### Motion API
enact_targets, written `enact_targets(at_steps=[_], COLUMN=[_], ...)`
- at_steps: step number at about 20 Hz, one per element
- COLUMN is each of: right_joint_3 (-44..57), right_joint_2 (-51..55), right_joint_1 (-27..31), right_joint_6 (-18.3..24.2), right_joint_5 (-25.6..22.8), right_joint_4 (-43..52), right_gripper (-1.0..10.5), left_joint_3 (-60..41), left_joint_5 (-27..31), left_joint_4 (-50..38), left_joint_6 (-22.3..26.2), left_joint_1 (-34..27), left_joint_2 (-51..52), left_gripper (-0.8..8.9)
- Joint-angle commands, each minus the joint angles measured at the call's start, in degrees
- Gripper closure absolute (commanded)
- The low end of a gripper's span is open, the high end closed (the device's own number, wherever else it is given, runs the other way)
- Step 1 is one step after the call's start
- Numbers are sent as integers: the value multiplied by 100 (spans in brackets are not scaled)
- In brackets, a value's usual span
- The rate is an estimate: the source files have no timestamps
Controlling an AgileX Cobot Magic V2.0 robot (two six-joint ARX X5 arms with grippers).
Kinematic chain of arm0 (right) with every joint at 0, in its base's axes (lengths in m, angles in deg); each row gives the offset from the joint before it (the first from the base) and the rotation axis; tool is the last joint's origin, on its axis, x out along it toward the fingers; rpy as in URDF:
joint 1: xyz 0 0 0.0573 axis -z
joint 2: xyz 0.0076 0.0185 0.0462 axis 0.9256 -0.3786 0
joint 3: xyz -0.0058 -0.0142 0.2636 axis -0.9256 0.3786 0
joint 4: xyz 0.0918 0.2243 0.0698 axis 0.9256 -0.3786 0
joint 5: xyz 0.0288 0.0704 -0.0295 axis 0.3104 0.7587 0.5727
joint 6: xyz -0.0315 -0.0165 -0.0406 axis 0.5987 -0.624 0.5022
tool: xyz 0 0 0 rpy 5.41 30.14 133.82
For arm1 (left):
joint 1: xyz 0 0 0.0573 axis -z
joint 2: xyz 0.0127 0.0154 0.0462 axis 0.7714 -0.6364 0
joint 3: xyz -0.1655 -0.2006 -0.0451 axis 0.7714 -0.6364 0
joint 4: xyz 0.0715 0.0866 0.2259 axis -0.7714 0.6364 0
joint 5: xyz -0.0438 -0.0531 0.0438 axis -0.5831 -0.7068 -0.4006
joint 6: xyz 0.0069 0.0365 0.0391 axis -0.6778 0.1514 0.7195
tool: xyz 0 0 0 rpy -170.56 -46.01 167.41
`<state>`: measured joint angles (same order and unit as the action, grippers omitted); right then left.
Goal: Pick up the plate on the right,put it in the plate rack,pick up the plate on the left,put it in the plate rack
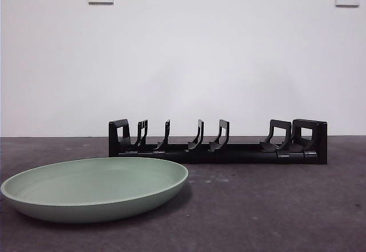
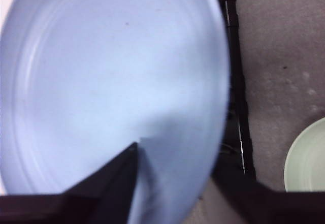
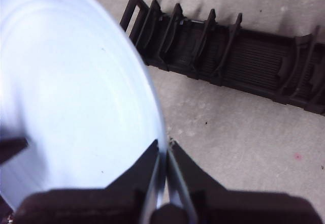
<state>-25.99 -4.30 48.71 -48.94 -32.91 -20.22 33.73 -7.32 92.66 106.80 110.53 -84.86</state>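
Observation:
A pale blue plate (image 3: 66, 97) is held up in the air and does not show in the front view. My right gripper (image 3: 165, 183) is shut on its rim, above the table in front of the black plate rack (image 3: 228, 56). In the left wrist view the same blue plate (image 2: 117, 71) fills the picture. My left gripper (image 2: 177, 158) is open, with one jaw before the plate's face and the other behind its rim. The rack (image 1: 217, 149) holds nothing. A green plate (image 1: 97, 186) lies flat at the front left, also seen as the green plate (image 2: 307, 158).
The plate rack (image 2: 238, 82) runs across the middle of the dark grey table (image 1: 274, 206), close to the white wall (image 1: 217, 63). Neither arm shows in the front view.

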Motion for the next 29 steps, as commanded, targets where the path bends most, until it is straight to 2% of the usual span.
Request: enact_targets(at_steps=[1,9,10,13,18,20,25,27,29], right_joint_3=[15,15,9,-20,-199,-621,-2514,-3187,-3541], right_joint_2=[-26,-26,-26,-26,-24,-24,-24,-24,-9], right_joint_1=[-13,-4,-2,-2,-2,-2,-2,-2,-7], right_joint_6=[-22,146,151,151,105,4,-138,-149,13], right_joint_5=[20,9,-101,-479,-483,-669,-1690,-1690,-1652], right_joint_4=[-133,-131,-129,-129,44,186,404,160,-140], right_gripper=[959,932,854,482,445,442,442,442,442], left_joint_3=[-7,-7,-7,-7,-7,-7,-7,-7,-7], left_joint_5=[9,-286,-293,-446,-1071,-1508,-2946,-3401,-3781], left_joint_4=[-103,-105,-107,-105,-114,-142,-787,-1150,-1521], left_joint_6=[-127,-385,-450,-651,-1532,-2050,-3849,-4583,-5331], left_joint_1=[-11,-28,-61,-179,-404,-551,-1344,-1707,-2065], left_joint_2=[-7,-7,-7,-4,-4,-4,-4,-4,-13], left_gripper=[822,822,822,822,822,822,822,822,822])
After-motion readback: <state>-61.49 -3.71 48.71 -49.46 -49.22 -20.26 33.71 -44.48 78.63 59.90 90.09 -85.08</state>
